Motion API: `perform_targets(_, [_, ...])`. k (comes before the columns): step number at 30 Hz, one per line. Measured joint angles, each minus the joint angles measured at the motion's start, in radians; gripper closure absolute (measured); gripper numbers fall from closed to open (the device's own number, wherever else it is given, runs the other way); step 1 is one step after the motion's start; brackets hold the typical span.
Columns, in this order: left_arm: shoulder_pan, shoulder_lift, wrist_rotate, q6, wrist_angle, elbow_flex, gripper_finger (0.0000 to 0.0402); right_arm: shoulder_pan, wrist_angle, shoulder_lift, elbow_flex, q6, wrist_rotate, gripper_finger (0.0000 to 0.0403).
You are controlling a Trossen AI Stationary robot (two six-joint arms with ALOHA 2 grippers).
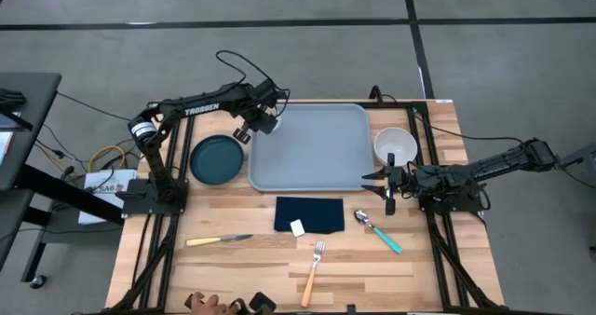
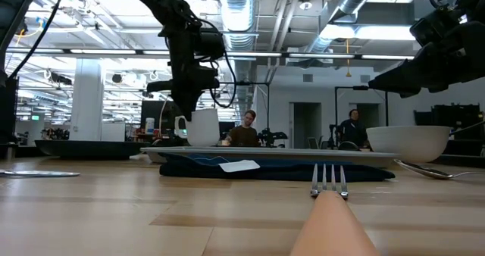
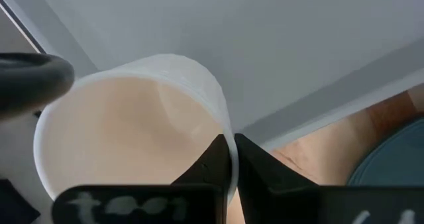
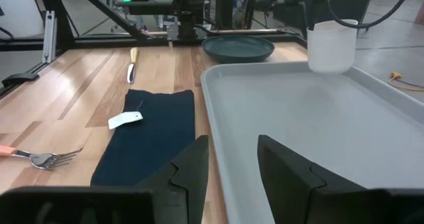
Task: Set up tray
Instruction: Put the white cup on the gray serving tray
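Tray, light blue-grey, centre of the high view, between dark plate at left and white bowl at right. At its upper-left corner, white mug pinched at the rim by closed left gripper. At its lower-right rim, right gripper, jaws part open well above the edge, gripping nothing. Navy napkin just below; knife, fork, spoon lower still. Best practice, as judged: mug lowered upright inside the rim, released only once seated flat.
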Motion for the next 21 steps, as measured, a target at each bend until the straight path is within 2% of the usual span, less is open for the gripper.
perform_targets(21, [0.006,0.000,-0.010,-0.014,0.005,0.000,0.0398,0.000,0.000,0.000,0.000,0.000,0.000,0.0281])
